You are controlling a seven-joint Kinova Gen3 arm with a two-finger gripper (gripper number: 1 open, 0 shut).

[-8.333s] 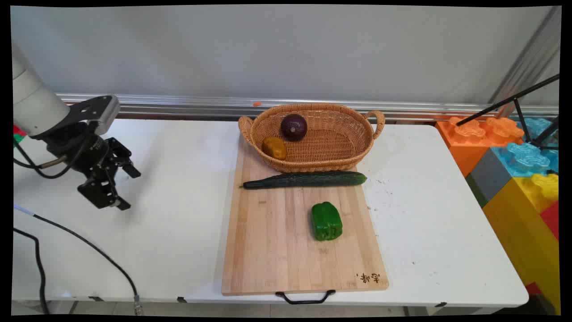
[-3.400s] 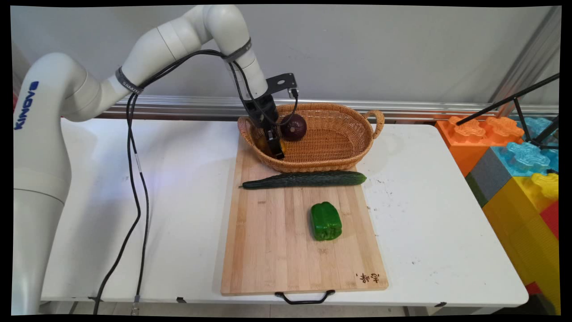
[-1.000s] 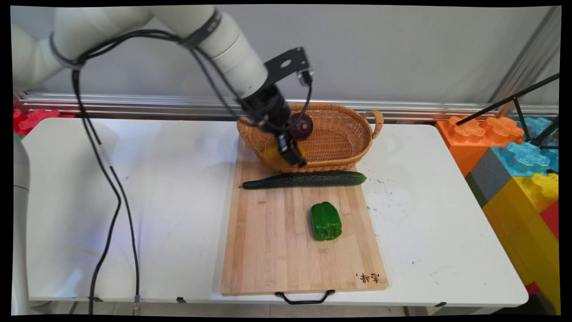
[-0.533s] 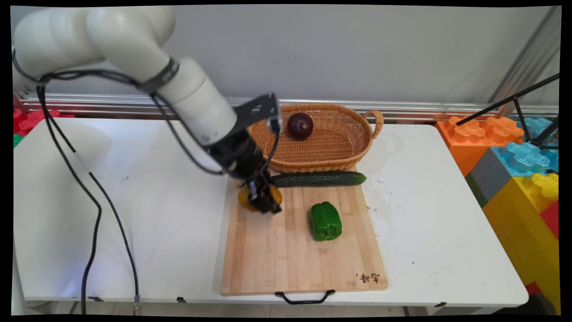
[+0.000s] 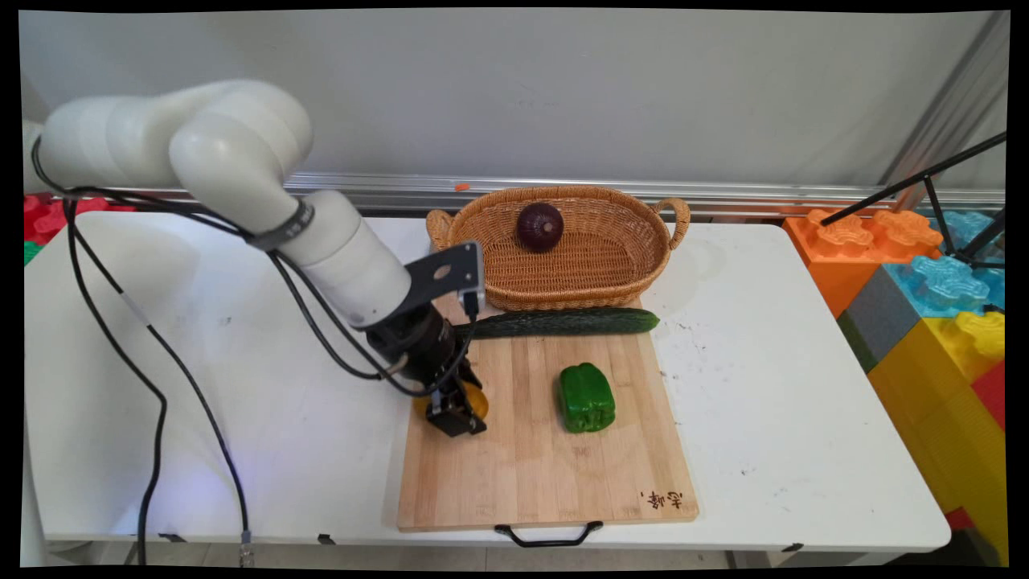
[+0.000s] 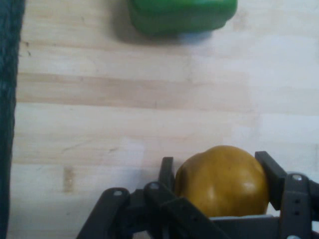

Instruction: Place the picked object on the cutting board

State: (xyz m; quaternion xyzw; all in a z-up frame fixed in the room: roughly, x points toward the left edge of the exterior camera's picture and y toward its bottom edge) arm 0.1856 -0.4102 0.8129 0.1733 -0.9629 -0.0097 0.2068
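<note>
My gripper is shut on a yellow pepper and holds it low over the left side of the wooden cutting board. In the hand view the yellow pepper sits between the two fingers, with the board just beyond it. A green pepper lies on the board to the right, and the same green pepper shows at the top of the hand view. A long cucumber lies across the board's far end; the arm hides its left tip.
A wicker basket stands at the board's far end with a dark purple onion inside. Large coloured toy blocks stand off the table's right end. Black cables hang over the table's left part.
The gripper went into the basket, shut on the yellow pepper, lifted it out, and carried it toward the near left over the cucumber, now low over the board's left side.
</note>
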